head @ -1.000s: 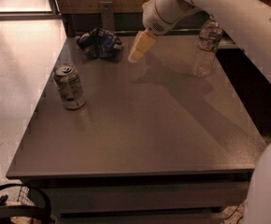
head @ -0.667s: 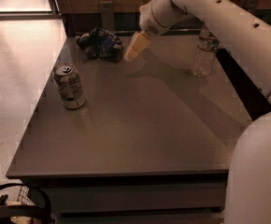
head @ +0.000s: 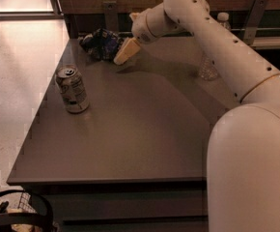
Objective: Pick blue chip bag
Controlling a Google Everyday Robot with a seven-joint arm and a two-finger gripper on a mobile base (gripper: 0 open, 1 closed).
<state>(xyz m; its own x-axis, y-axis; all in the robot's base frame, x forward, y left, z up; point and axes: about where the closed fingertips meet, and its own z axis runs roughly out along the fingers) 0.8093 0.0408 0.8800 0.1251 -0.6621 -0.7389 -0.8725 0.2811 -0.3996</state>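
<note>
The blue chip bag (head: 101,43) lies crumpled at the far left corner of the grey table (head: 130,129); it is dark blue foil with pale markings. My gripper (head: 125,52) hangs at the end of the white arm that reaches in from the right. It is just right of the bag, low over the table, with its tip at the bag's right edge. I cannot tell whether it touches the bag.
A silver drink can (head: 72,88) stands upright near the table's left edge. A clear plastic water bottle (head: 210,64) stands at the back right, partly hidden behind my arm. A wall and rail run along the table's far edge.
My arm has swung left and lower, bringing the gripper from the middle of the far side to the bag's right edge. The bag, can and bottle have not moved.
</note>
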